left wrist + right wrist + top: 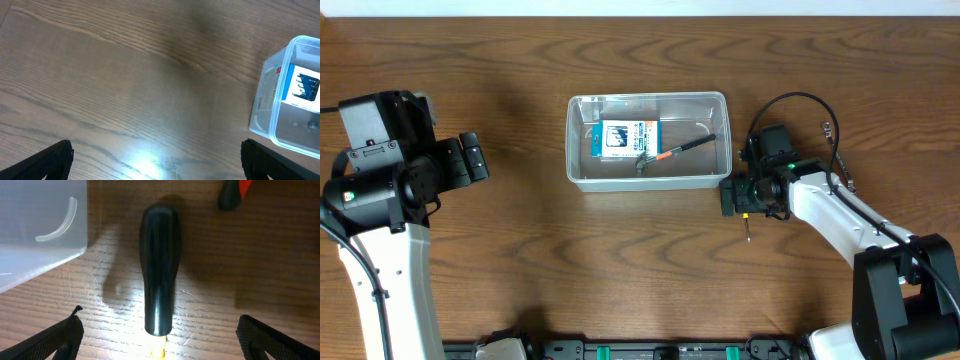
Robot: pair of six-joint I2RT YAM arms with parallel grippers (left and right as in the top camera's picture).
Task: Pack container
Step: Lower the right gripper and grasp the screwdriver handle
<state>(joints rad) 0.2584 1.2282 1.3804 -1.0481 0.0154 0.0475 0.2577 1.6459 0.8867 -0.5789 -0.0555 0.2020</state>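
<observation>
The whole view is filled by a bench (pixel 520 250) of dark brown wood, with long wavy grain that runs from side to side. Along its far edge lies a narrow pale strip (pixel 640 6); whether it is wall or floor I cannot tell. The light from above is soft. Seen close, a bright patch (pixel 142 162) shines on the wood.

Clear glossy plastic container (pixel 647 140), grained wooden table (pixel 620 270), glossy black handle (pixel 159 270)

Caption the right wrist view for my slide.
Open right claw over a black tool handle, beside the clear container.
</observation>
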